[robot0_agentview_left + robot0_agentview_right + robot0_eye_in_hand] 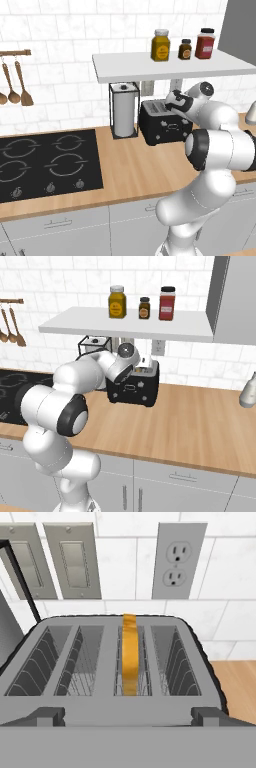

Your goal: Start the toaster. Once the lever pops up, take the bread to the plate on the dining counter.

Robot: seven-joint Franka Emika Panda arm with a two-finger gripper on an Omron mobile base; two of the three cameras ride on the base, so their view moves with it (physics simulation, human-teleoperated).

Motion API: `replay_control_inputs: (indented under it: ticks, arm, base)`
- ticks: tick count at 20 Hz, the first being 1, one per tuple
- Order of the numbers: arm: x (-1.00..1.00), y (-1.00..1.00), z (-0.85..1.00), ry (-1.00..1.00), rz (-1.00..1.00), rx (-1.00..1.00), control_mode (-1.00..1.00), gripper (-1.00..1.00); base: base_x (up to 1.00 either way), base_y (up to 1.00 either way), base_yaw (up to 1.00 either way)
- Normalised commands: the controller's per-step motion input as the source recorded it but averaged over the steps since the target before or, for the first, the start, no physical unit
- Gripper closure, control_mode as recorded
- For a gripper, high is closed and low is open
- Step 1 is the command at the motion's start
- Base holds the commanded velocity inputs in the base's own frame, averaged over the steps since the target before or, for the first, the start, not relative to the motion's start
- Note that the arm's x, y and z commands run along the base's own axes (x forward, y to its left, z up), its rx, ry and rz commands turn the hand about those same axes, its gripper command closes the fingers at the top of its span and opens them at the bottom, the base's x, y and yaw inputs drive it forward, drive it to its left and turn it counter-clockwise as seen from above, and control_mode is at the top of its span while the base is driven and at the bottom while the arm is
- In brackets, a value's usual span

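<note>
Bread (129,654) edge-on, orange-tan crust (upright), in toaster (110,662) slot

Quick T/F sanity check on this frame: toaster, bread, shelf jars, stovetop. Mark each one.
1. The bread stands on edge in a slot of the toaster. True.
2. The toaster sits on the black stovetop. False: it sits on the wood counter, right of the paper-towel holder.
3. Three jars stand on the white shelf above the toaster. True.
4. The bread lies flat on a plate. False: it is in the toaster.
5. A wall outlet is behind the toaster. True.
</note>
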Motion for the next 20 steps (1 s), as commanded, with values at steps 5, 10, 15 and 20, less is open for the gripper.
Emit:
replay_control_inputs:
  ticks: [5,10,15,20]
  arm:
    - [0.22,0.00,0.00,0.00,0.00,0.00,-1.00,-1.00]
    - [0.13,0.00,-0.13,0.00,0.00,0.00,-1.00,-1.00]
    - [0.01,0.00,-0.28,-0.01,0.00,0.00,-1.00,-1.00]
    - [0.17,0.00,-0.06,-0.01,0.00,0.00,-1.00,-1.00]
  base:
    - [0.00,0.00,0.00]
    - [0.00,0.00,0.00]
    - [0.00,0.00,0.00]
    - [0.00,0.00,0.00]
